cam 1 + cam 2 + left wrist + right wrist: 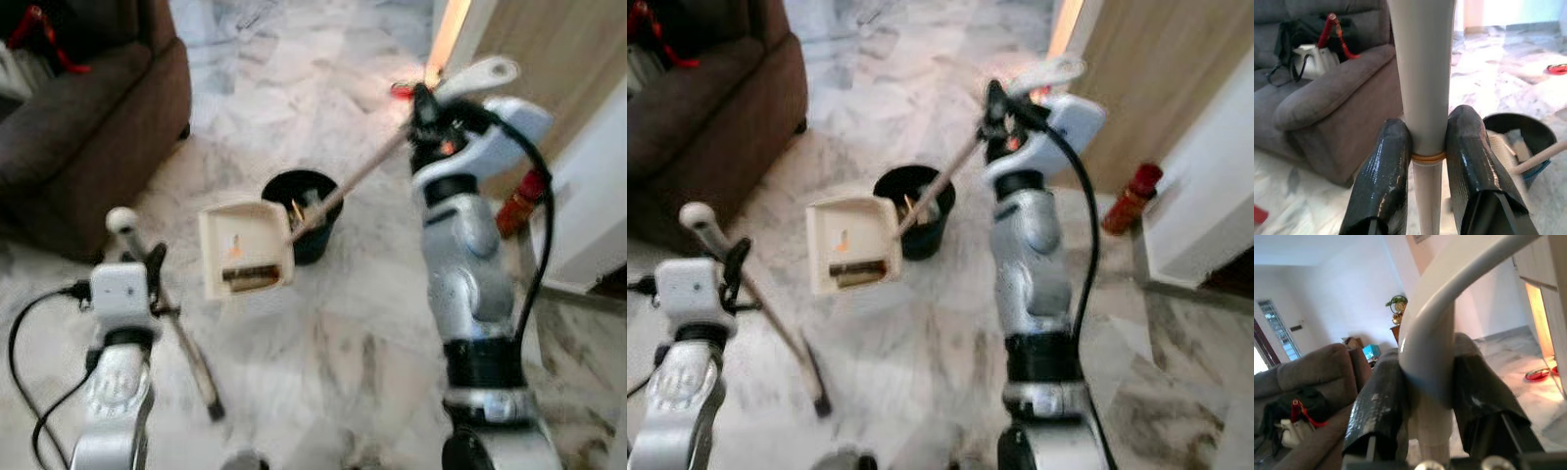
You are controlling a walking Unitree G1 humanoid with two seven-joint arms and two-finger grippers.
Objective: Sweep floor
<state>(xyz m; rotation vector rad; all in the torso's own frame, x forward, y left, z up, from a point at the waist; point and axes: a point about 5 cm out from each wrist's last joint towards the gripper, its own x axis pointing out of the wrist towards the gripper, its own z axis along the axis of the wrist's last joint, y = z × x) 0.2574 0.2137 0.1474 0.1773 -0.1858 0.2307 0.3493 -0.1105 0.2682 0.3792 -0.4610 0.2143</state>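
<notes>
Marble floor (pixel 323 362), and the emptying step is in hand: the right pincer (pixel 1430 396) is clamped on the dustpan (pixel 245 250) handle, pan tipped by the bin (pixel 304 211). The left pincer (pixel 1427 166) is clamped on the broom (pixel 181 338). Next, tilt the pan further over the bin.

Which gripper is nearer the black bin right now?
Right. The right gripper grips the dustpan handle just beyond the black bin; the left gripper holds the broom farther off, on the dustpan's other side.
</notes>
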